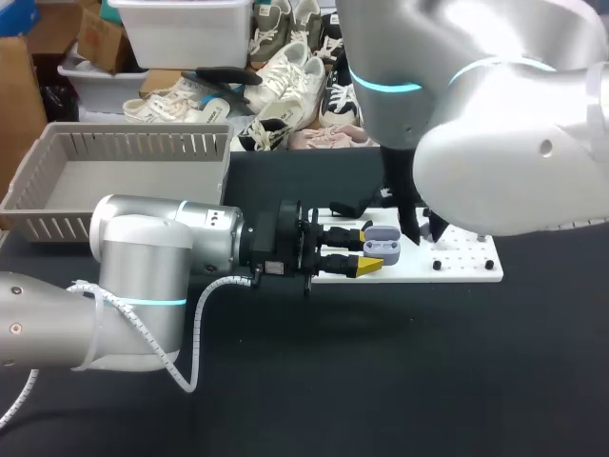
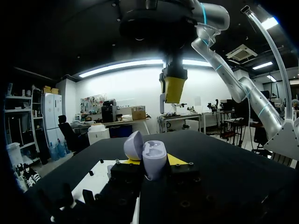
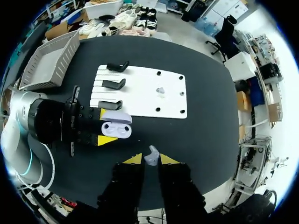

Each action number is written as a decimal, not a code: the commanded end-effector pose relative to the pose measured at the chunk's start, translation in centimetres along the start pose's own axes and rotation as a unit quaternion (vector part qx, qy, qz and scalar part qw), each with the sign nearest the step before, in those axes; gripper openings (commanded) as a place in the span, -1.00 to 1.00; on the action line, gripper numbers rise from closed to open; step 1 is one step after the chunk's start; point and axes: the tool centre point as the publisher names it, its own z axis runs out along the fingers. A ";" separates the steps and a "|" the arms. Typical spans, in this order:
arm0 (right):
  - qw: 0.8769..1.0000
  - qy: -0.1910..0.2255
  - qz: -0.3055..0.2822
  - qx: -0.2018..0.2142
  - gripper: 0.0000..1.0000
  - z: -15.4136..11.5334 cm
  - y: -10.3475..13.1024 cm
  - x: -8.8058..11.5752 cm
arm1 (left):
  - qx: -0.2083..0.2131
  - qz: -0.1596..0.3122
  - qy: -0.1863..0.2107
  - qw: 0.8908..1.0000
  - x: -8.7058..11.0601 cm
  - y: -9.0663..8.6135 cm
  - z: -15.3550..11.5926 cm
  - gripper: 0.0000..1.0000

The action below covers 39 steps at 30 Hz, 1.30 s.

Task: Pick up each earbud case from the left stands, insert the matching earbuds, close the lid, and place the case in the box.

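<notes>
Our left fingers (image 1: 369,268) are clamping the open earbud case (image 1: 383,245), our right fingers (image 3: 134,159) pinching an earbud (image 3: 151,156). Misaligned, it could miss its socket.

Black table (image 1: 428,381) carries white board (image 1: 476,269), grey basket (image 1: 57,227) at far-left corner.

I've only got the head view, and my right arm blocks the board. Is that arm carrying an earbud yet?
Observer: Yes. The right wrist view shows the right jaws shut on an earbud, close to the open case.
Operator: Any more left on the board?
Observer: One second earbud lies on the white board, which your view hides behind the arm.
</notes>
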 end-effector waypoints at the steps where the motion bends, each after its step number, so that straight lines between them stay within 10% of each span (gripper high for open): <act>1: 0.997 0.043 0.063 -0.005 -1.00 -1.1 0.3 -0.5 | 0.001 0.000 -0.001 1.000 0.1 0.1 0.0 -1.00; 39: 0.988 0.059 0.132 -0.046 -1.00 -0.2 3.6 -0.4 | 0.001 0.000 -0.001 1.000 0.1 0.1 0.0 -1.00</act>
